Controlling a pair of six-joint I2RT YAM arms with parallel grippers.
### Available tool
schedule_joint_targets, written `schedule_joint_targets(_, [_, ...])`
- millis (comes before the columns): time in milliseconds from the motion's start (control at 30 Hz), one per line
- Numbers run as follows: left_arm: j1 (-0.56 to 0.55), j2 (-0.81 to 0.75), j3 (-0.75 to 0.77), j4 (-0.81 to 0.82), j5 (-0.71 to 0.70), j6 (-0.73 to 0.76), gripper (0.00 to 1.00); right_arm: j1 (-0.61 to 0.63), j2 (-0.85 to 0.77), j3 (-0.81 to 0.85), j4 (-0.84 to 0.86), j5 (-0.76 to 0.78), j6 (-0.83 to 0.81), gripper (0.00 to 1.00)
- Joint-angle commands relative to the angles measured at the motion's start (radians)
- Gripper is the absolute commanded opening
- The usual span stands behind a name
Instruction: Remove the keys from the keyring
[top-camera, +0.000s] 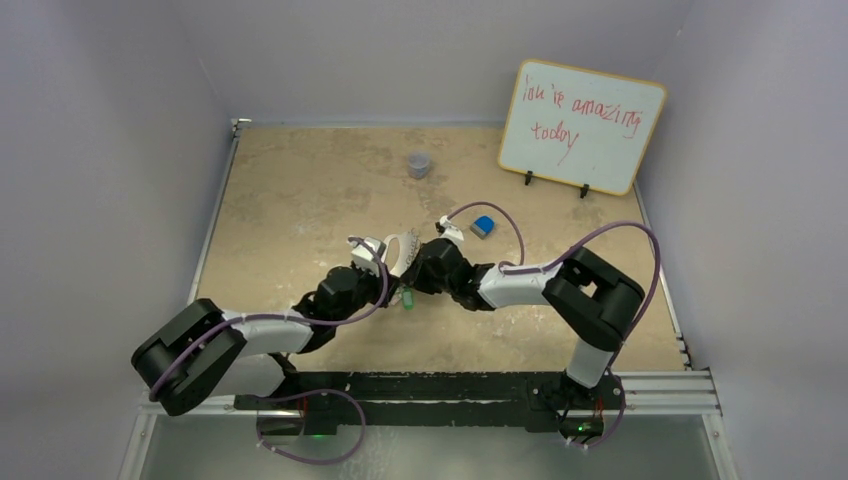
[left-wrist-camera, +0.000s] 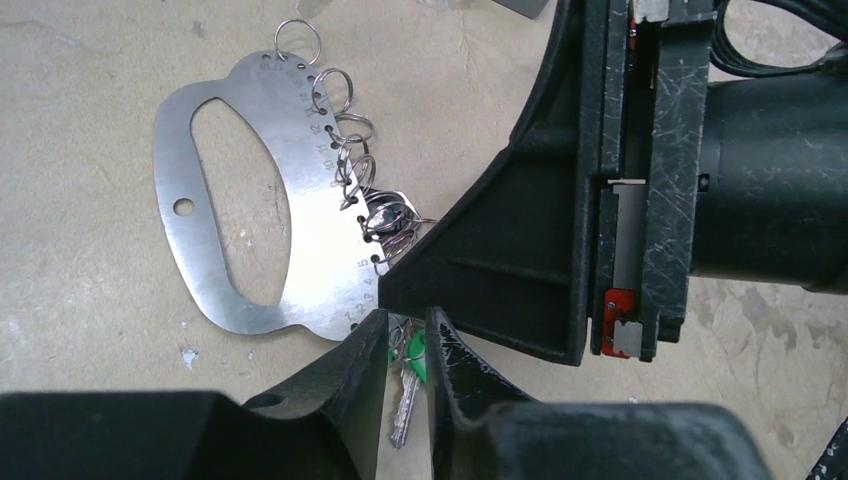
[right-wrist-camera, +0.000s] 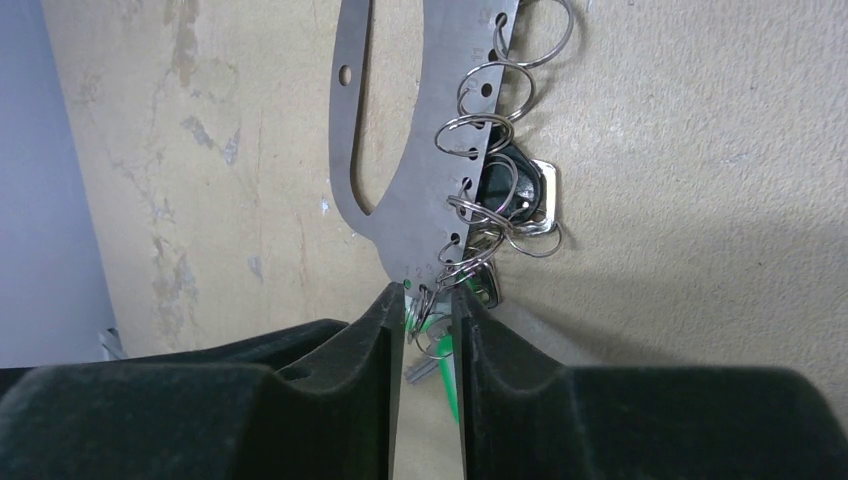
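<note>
Flanking the keyring's (left-wrist-camera: 318, 240) near end at the middle of the surface (top-camera: 300, 180), the left gripper (left-wrist-camera: 407, 345) and right gripper (right-wrist-camera: 428, 315) each straddle the keys (left-wrist-camera: 404, 400) with narrowly parted jaws. Whether either pinches them, I cannot tell. The keyring's length runs toward the far edge.

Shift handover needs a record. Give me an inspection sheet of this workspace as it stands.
Surface: tan table, worn and stained.
Job's things: keyring on the table, with split rings along its holed edge. The keys are clustered at one end of that edge and not yet removed.
Clutter: grey cup and blue block on the far side, apart from the work.
Grippers: left gripper and right gripper meet at the keys with narrow jaws around them. Grip unconfirmed.
Cables: purple cables loop along both arms.
Surroundings: pale walls; whiteboard with red handwriting at far right.
</note>
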Motion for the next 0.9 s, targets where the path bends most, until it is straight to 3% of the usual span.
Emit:
schedule_joint_targets(0, [-0.003, -0.07, -0.001, -0.038, -0.008, 0.056, 0.21, -0.002, -0.033, 0.054, -0.025, 0.006, -0.051, 0.3])
schedule_joint_targets(233, [-0.01, -0.114, -0.003, -0.154, -0.029, 0.115, 0.29, -0.033, -0.123, 0.045, -0.064, 0.03, -0.15, 0.37])
schedule_joint_targets(467, [-0.041, -0.088, 0.041, -0.235, -0.077, 0.141, 0.29, -0.14, -0.198, -0.062, 0.009, -0.084, -0.225, 0.39])
schedule_joint_targets(867, [-0.099, 0.025, 0.113, -0.262, -0.163, 0.2, 0.26, -0.172, -0.211, -0.101, 0.072, -0.158, -0.281, 0.41])
